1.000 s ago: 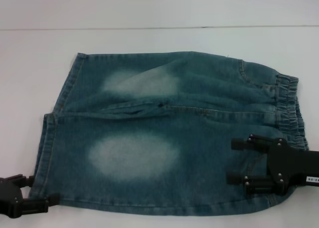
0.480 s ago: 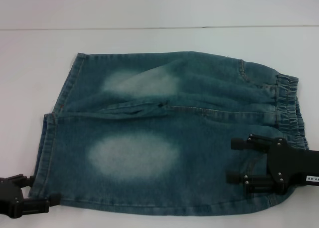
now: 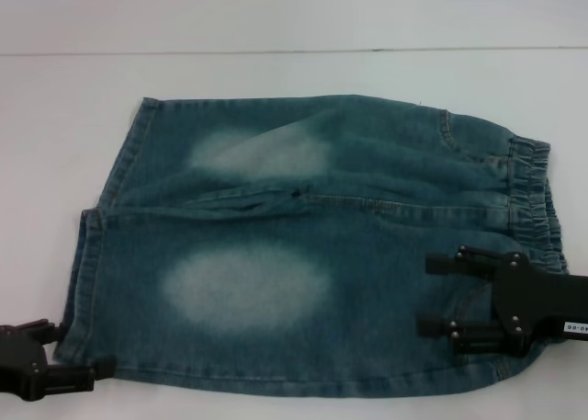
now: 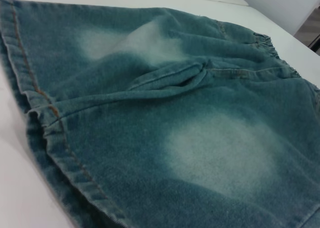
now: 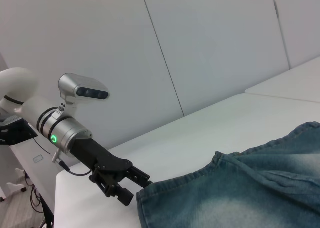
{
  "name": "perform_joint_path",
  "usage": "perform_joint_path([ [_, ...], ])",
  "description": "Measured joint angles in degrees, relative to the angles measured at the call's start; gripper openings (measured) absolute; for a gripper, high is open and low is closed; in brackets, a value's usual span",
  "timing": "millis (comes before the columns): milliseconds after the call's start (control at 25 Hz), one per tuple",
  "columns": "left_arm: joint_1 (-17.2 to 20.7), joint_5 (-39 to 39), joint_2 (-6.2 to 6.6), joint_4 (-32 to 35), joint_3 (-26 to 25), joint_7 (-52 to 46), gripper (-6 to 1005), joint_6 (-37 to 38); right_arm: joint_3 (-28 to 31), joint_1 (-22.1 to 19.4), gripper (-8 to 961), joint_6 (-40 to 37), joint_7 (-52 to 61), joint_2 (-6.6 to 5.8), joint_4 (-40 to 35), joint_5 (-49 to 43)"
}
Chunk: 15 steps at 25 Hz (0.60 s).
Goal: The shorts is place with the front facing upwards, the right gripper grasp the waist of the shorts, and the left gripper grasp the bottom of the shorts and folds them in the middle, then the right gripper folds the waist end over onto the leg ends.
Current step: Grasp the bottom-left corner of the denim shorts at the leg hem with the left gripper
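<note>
Left tool open at shorts hem; right tool open (over waistband side).

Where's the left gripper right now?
In the head view the left gripper sits at the bottom-left corner, its fingers open at the near leg hem of the shorts on the white table.

Blue-green washed denim shorts fill nearly the whole picture, lying flat on a white tabletop. Two pale faded patches show (one large and close, another farther off). The straight stitched leg hems run along the near edge; the gathered elastic waistband sits at the far end. No fingers are visible.
</note>
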Motion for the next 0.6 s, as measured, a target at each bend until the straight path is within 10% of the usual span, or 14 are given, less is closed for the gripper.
perform_joint_path([
  [400,-1.0,0.2,-0.17,0.2,1.5,0.2,777,-0.1,0.0,0.0,917,0.0,0.0,0.0,0.0,0.0],
  [600,-1.3,0.2,0.33,0.5,2.0,0.0,458,-0.4,0.0,-0.2,917,0.0,0.0,0.0,0.0,0.0],
])
